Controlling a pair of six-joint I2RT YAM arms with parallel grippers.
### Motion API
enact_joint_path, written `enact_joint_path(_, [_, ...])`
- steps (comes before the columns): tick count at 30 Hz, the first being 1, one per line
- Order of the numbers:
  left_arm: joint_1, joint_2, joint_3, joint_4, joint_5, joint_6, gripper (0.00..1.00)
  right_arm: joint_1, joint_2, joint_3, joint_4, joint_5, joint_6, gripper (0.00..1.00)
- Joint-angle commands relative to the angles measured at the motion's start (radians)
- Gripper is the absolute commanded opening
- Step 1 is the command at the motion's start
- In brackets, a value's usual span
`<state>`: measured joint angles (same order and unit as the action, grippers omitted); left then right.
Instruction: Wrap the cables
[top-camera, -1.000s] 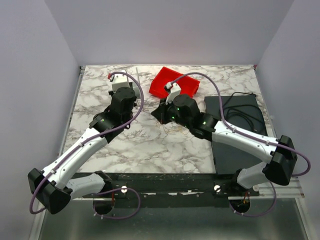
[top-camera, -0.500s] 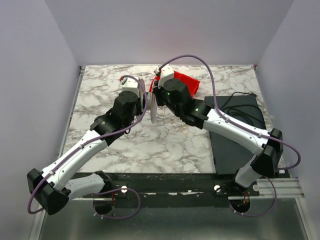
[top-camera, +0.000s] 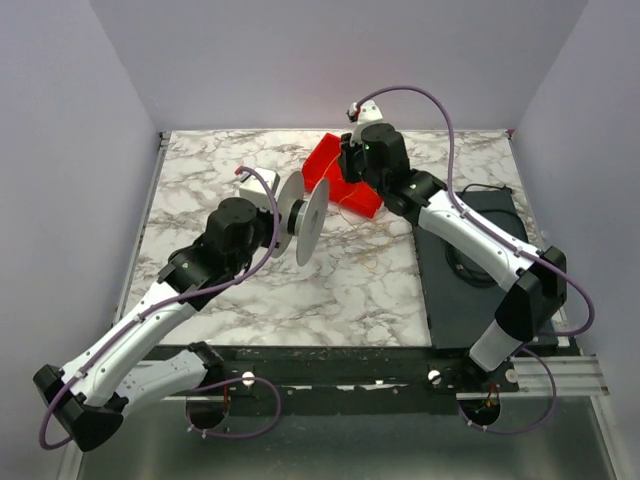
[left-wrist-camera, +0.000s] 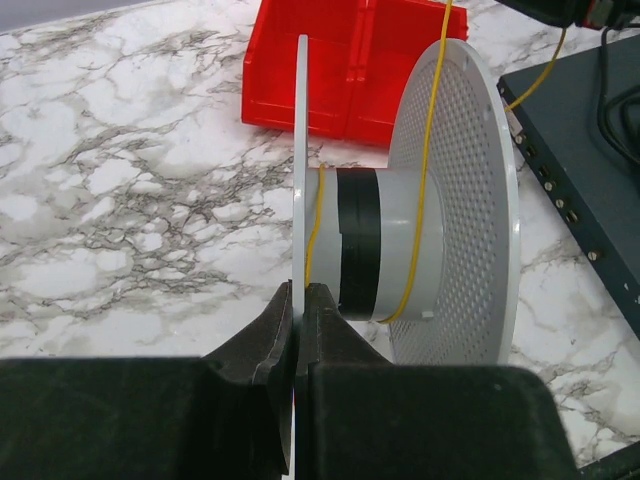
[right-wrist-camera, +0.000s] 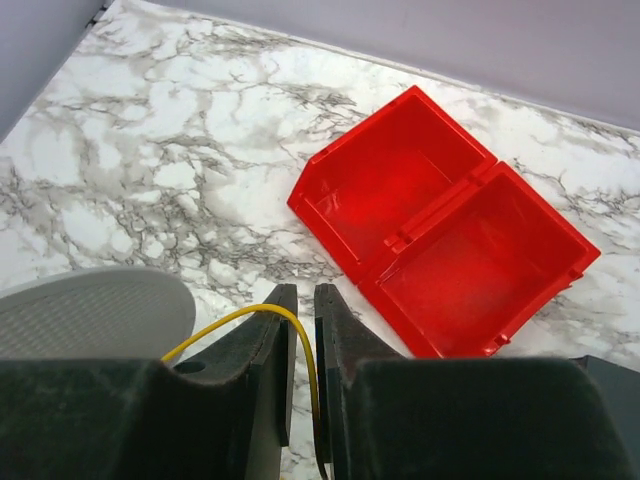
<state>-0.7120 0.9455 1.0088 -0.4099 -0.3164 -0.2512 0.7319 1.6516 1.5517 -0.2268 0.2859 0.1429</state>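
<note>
My left gripper (top-camera: 279, 214) (left-wrist-camera: 297, 297) is shut on the thin near flange of a grey spool (top-camera: 303, 220) (left-wrist-camera: 385, 245) and holds it above the marble with its axis level. A thin yellow cable (left-wrist-camera: 432, 110) loops once around the spool's hub and runs up and away towards my right gripper. My right gripper (top-camera: 348, 188) (right-wrist-camera: 303, 300) hovers over the red bin and is opening slightly around the same cable (right-wrist-camera: 256, 309), which arcs over its left finger. Faint loose loops of the cable (top-camera: 372, 232) lie on the table between the arms.
An open red two-compartment bin (top-camera: 335, 172) (right-wrist-camera: 440, 230) sits at the back centre, below my right gripper. A black box (top-camera: 470, 265) with a thicker black cord on it lies along the right side. The marble table (top-camera: 200, 180) ends at grey walls.
My right gripper has risen and swung back and to the right, from the table centre to above the red bin, drawing the cable out. My left gripper moved the spool a little to the right and towards me, turning it.
</note>
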Motion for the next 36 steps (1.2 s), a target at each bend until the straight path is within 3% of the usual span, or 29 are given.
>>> enact_joint_path(1, [0.0,-0.073,0.005,-0.003,0.056,0.002,0.0,-0.048,0.013,-0.03,0.062,-0.177,0.038,0.21])
enact_joint_path(9, [0.001,-0.143,0.105,-0.025,0.085,-0.043,0.0,-0.105,-0.004,-0.216,0.232,-0.437,0.126,0.23])
enact_joint_path(18, [0.003,-0.158,0.199,-0.017,0.118,-0.115,0.0,-0.114,0.059,-0.396,0.588,-0.703,0.336,0.26])
enact_joint_path(23, [0.002,-0.169,0.182,0.065,0.079,-0.169,0.0,-0.11,0.122,-0.489,0.877,-0.839,0.554,0.27])
enact_joint_path(29, [0.003,-0.162,0.18,0.136,0.032,-0.205,0.0,-0.075,0.2,-0.569,1.142,-0.858,0.723,0.28])
enact_joint_path(36, [0.003,-0.153,0.192,0.169,-0.083,-0.241,0.0,-0.011,0.241,-0.581,1.187,-0.838,0.742,0.29])
